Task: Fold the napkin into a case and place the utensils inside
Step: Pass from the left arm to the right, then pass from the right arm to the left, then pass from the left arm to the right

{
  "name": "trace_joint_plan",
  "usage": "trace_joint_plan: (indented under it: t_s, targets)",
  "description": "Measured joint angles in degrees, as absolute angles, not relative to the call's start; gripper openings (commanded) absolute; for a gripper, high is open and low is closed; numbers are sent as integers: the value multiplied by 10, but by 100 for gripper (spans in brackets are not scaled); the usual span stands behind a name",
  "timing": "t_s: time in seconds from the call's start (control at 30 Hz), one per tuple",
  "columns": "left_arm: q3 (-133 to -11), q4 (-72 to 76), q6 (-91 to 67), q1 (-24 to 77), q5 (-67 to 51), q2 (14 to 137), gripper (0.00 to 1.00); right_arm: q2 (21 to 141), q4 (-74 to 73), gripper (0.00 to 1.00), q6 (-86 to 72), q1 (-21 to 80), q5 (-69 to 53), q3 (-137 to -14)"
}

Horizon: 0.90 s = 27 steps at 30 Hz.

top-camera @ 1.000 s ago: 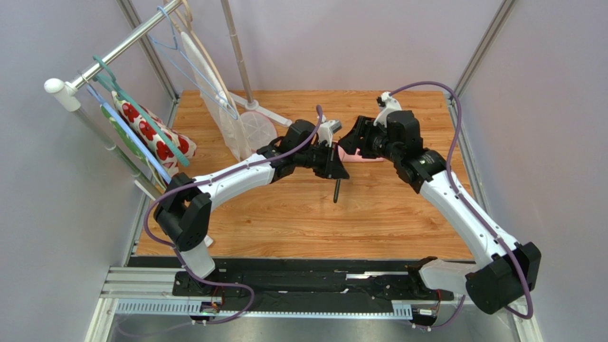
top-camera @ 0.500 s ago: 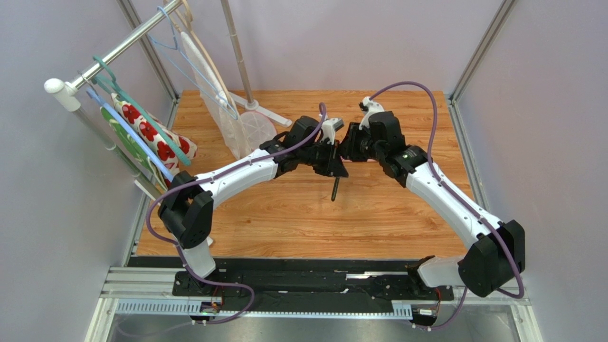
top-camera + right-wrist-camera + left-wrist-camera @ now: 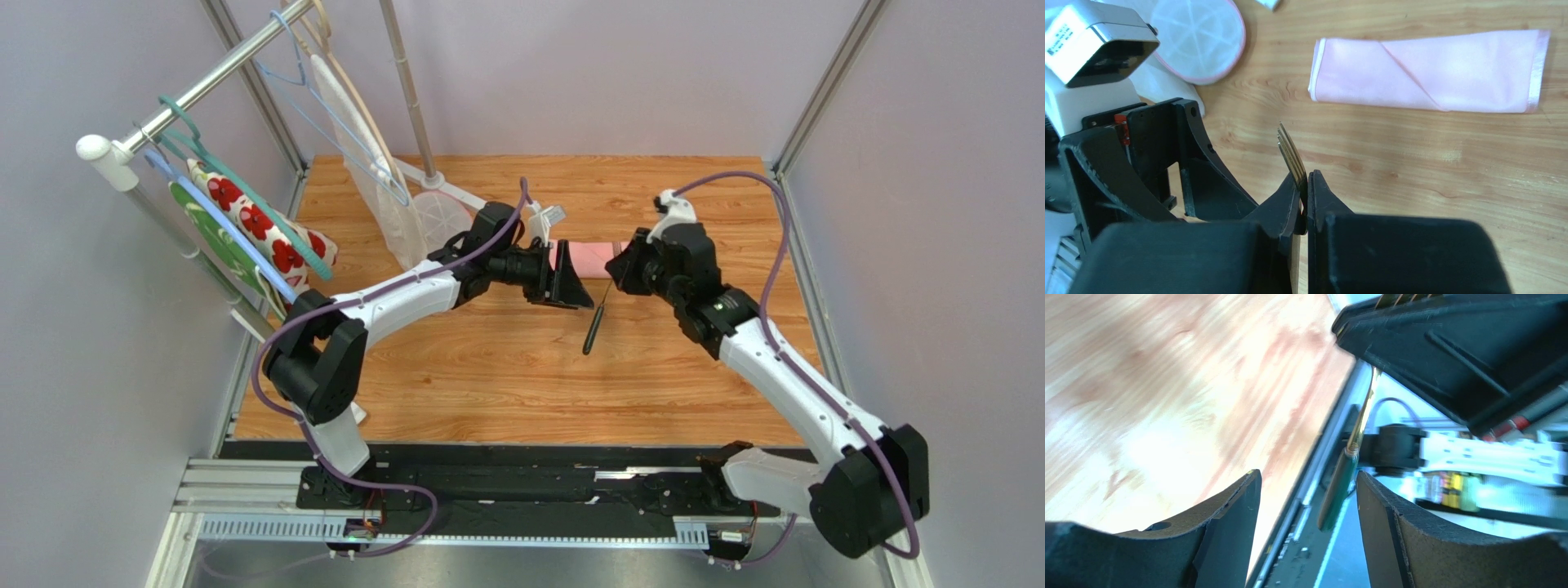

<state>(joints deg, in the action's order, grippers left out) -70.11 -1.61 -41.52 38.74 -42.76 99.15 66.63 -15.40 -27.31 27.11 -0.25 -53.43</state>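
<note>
Mid-frame, the right jaws are clenched on the fork (image 3: 1292, 160), the left jaws stand released just beside it, and the pink case (image 3: 1425, 70) lies flat on the worktop (image 3: 515, 380) just above them.

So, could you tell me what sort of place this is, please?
Probably a robot lab test cell: plain walls on aluminium posts box in a wooden table, with a left arm and right arm bolted to a rail.
</note>
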Motion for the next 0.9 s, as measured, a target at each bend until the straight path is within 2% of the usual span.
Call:
trace_joint_plan:
  t_s: [0.23, 0.33, 0.37, 0.4, 0.43, 0.47, 0.5, 0.53, 0.57, 0.6, 0.73, 0.9]
  targets:
    - [-659, 100, -467, 393, -494, 991, 66, 566, -47, 0, -347, 258, 1, -444]
    - [-648, 137, -487, 404, -514, 991, 54, 544, -11, 0, -375, 258, 15, -420]
    - [-646, 145, -493, 408, -519, 991, 29, 540, 1, 0, -382, 257, 17, -415]
    - [-645, 152, -498, 410, -523, 991, 13, 540, 10, 0, -387, 256, 18, -412]
    - [-644, 157, -503, 413, -527, 991, 4, 540, 16, 7, -393, 255, 17, -409]
    - [-645, 162, -494, 415, -537, 991, 0, 540, 19, 18, -392, 254, 16, -407]
    - [-647, 160, -488, 416, -543, 989, 0, 540, 19, 28, -399, 253, 13, -402]
    - [-649, 142, -477, 419, -536, 983, 0, 540, 13, 34, -401, 249, 6, -401]
    - [-652, 125, -464, 420, -534, 981, 0, 539, 9, 47, -399, 244, -1, -403]
    - [-663, 75, -433, 420, -522, 976, 0, 538, -1, 52, -393, 241, -12, -407]
    - [-703, -91, -320, 418, -452, 953, 0, 538, -85, 52, -344, 196, -102, -455]
    - [-721, -212, -207, 415, -405, 900, 0, 556, -167, 51, -269, 139, -217, -529]
